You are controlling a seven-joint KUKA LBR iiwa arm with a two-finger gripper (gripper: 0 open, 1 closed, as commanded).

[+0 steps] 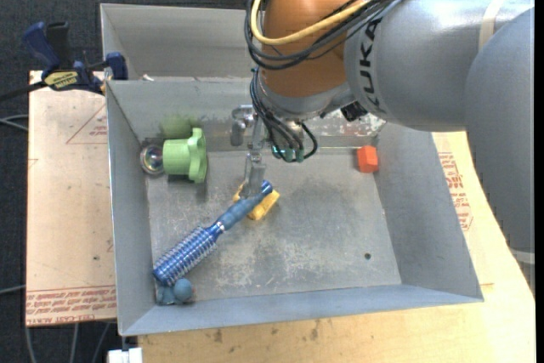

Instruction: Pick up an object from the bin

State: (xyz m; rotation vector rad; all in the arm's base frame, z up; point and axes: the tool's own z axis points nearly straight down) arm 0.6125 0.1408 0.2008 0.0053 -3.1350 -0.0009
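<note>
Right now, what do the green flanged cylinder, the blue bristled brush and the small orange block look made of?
Green flanged cylinder: probably moulded plastic, matte, one even colour, rounded edges. Blue bristled brush: likely plastic, smooth handle, dense ribbed bristle head. Small orange block: flat matte colour, plastic or foam; can't tell which.

The grey robot arm runs off the right edge, its orange wrist cover hides part of the back wall of the grey metal bin and of a clear plastic thing too indistinct to name, and the blue bristled brush overlaps the small yellow block.
</note>
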